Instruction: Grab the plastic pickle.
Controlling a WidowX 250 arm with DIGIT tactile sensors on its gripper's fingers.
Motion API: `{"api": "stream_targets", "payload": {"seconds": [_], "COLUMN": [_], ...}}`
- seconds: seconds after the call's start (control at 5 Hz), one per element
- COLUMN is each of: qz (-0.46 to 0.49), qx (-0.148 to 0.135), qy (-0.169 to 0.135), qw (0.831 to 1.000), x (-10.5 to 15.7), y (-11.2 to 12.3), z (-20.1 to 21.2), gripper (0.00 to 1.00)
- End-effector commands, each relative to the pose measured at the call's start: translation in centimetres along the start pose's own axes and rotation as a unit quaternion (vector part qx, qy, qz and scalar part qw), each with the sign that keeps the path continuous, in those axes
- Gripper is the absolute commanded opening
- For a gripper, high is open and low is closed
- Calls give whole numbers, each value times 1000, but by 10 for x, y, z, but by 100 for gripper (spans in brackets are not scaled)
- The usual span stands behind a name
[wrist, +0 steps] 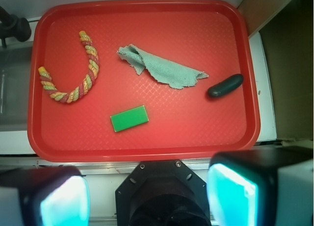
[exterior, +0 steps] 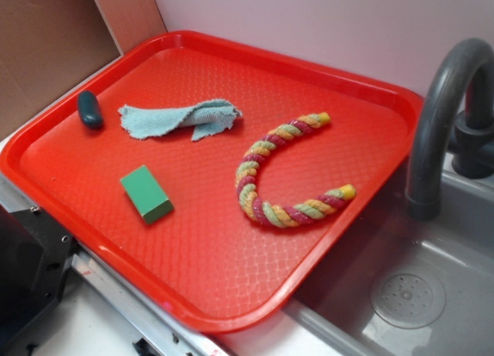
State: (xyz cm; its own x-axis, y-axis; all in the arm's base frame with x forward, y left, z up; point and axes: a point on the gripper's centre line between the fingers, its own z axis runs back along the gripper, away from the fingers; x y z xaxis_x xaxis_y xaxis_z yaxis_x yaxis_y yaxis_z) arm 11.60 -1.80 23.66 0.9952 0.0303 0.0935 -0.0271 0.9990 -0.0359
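The plastic pickle (exterior: 90, 109) (wrist: 225, 86) is a small dark teal oval lying on the red tray (exterior: 347, 86) (wrist: 147, 152) near its left edge in the exterior view and at the right in the wrist view. My gripper (wrist: 147, 196) hangs high above the tray's near rim, open, with nothing between its teal pads (wrist: 233, 194). The gripper is far from the pickle. It does not show in the exterior view.
On the tray also lie a bright green block (exterior: 147, 193) (wrist: 129, 118), a crumpled light blue cloth (exterior: 181, 118) (wrist: 164, 69) next to the pickle, and a curved multicoloured rope (exterior: 282, 174) (wrist: 73, 71). A grey sink (exterior: 409, 294) with a faucet (exterior: 440, 116) adjoins the tray.
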Motion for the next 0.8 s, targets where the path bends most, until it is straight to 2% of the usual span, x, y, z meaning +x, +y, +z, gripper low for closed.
{"api": "stream_targets", "payload": {"seconds": [0.0,0.2,0.4,0.6], "qz": [0,78,203,326], "qx": [0,-23,-46,-59], "qy": [0,-8,-29,-33], "qw": [1000,997,978,943], "x": [0,1,-4,4], "y": [0,4,8,26], "z": [0,-1,-9,-25], "gripper": [100,100,100,100]}}
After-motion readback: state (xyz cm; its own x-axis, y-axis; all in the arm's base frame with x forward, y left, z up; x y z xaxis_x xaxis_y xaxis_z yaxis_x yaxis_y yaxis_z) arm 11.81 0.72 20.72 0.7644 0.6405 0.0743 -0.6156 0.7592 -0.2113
